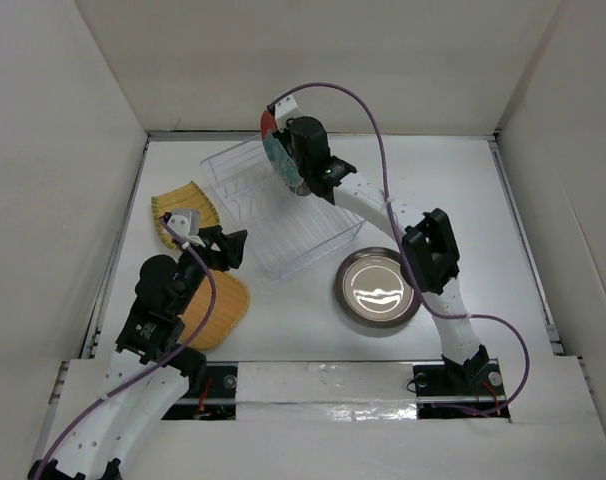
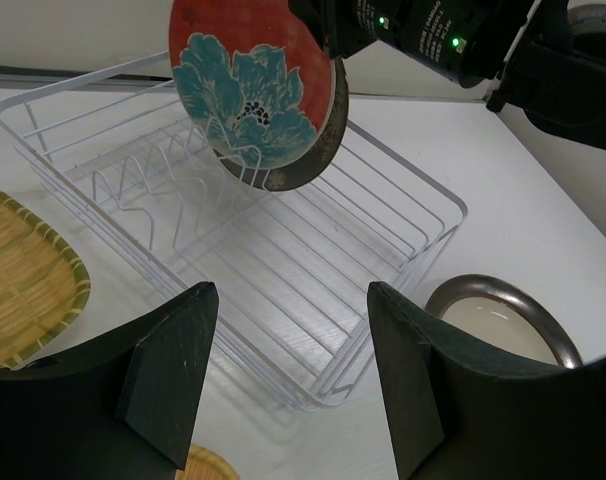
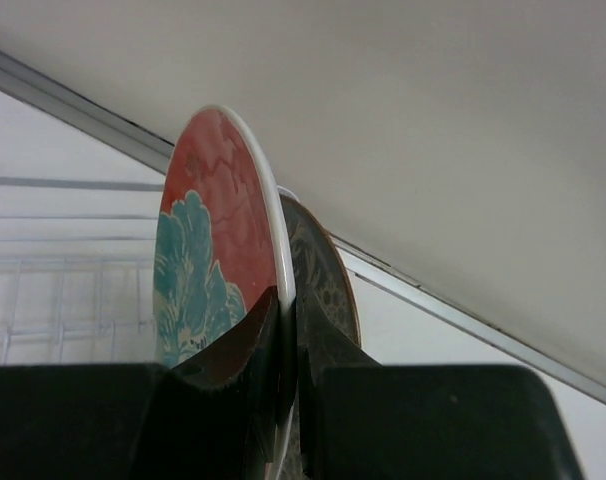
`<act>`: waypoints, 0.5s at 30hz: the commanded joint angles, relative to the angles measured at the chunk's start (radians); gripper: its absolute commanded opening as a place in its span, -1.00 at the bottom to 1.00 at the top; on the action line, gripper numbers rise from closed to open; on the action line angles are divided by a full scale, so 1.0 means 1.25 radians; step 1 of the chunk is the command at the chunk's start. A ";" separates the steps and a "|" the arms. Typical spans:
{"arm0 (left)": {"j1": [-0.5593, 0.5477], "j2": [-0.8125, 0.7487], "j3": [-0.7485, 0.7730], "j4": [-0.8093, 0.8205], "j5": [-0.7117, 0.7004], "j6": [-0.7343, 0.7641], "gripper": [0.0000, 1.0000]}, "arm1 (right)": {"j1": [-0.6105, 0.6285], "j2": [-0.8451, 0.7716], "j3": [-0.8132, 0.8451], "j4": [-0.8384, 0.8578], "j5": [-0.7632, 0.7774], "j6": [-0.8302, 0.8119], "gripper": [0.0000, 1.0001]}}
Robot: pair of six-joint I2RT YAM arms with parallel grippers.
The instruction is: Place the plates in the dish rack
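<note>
The red plate with teal flowers (image 3: 208,255) is held on edge over the far end of the clear dish rack (image 1: 283,235), with my right gripper (image 3: 295,320) shut on its white rim. In the left wrist view this red plate (image 2: 245,90) hangs above the rack's divider prongs (image 2: 163,190). A dark patterned plate (image 3: 328,270) stands close behind it; its base is hidden. The silver plate (image 1: 378,288) lies flat right of the rack. A fan-shaped yellow plate (image 1: 183,208) and a round yellow plate (image 1: 215,312) lie to the left. My left gripper (image 2: 293,295) is open and empty near the rack's front corner.
White walls enclose the table on three sides. The right arm's forearm (image 1: 383,205) reaches over the rack's right end, and its purple cable (image 1: 383,150) loops above. The left arm (image 1: 158,320) covers part of the round yellow plate.
</note>
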 commanded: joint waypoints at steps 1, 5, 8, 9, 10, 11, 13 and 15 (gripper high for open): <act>-0.003 0.007 0.031 0.026 -0.003 0.012 0.16 | 0.004 -0.088 -0.065 0.145 0.031 0.020 -1.00; -0.003 0.014 0.031 0.029 0.000 0.012 0.16 | 0.022 -0.127 -0.219 0.189 0.090 0.113 -0.73; -0.003 0.018 0.031 0.029 0.005 0.011 0.16 | 0.022 -0.144 -0.211 0.118 0.086 0.188 -0.26; -0.003 0.018 0.034 0.028 0.005 0.012 0.16 | 0.022 -0.153 -0.201 0.103 0.081 0.203 0.01; -0.003 0.017 0.033 0.027 0.003 0.011 0.16 | 0.022 -0.163 -0.199 0.090 0.068 0.215 0.13; -0.003 0.013 0.033 0.026 0.001 0.011 0.16 | 0.022 -0.196 -0.200 0.061 0.057 0.242 0.23; -0.003 0.009 0.031 0.027 0.001 0.011 0.17 | 0.015 -0.243 -0.240 0.047 0.031 0.275 0.48; -0.003 0.008 0.033 0.029 0.006 0.011 0.16 | 0.005 -0.348 -0.301 0.044 -0.001 0.349 0.62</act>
